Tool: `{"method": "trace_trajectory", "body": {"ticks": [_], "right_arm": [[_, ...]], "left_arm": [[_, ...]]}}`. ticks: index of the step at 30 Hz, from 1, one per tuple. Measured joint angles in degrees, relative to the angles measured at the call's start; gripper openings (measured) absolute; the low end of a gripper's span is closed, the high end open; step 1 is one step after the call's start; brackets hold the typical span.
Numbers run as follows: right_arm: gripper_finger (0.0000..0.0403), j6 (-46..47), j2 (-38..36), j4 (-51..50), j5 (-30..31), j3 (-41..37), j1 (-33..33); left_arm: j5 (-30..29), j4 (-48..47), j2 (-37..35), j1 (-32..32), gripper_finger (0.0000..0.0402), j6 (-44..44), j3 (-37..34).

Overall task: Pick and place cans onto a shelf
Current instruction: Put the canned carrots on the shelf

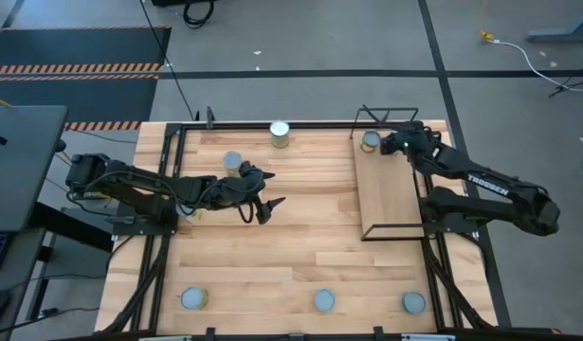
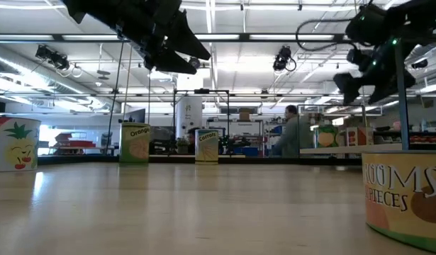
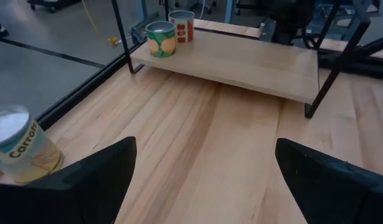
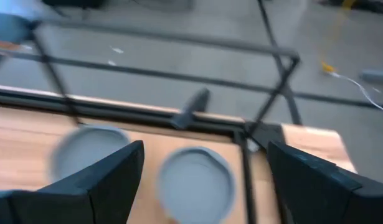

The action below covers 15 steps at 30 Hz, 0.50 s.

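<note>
Left gripper [image 1: 263, 206] hovering wide open, empty, mid-table just beside the carrots can [image 1: 233, 163]; right gripper [image 1: 397, 142] open, empty, above two cans [image 3: 161, 38] at the shelf's [image 1: 391, 194] far end; lower squarely over the carrots can before closing.

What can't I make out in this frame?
- High view: the second shelf can is hidden under the right gripper; only one can shows there.
- Right wrist view: motion blur, can tops only, so no labels can be read.
- Low view: the nearest can is cut off by the picture's edge.
</note>
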Motion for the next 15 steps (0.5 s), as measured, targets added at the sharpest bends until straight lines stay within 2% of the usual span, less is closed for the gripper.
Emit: {"method": "trace_trajectory", "body": {"ticks": [5, 8, 15], "right_arm": [[0.0348, -6.19, -2.36, 6.1, -0.63, 1.17, 9.3], [0.0348, -12.92, -2.8, 12.0, -2.69, 1.18, 14.46], [0.0348, -22.85, -2.87, 22.55, -9.39, 1.2, 23.62]], "left_arm": [[-0.69, 0.64, 0.54, 0.11, 0.0389, 0.05, -0.54], [-3.68, 0.91, 0.85, 0.99, 0.0389, -2.87, -0.58], [-4.82, 4.05, 4.04, 7.37, 0.0389, -3.46, -0.65]]}}
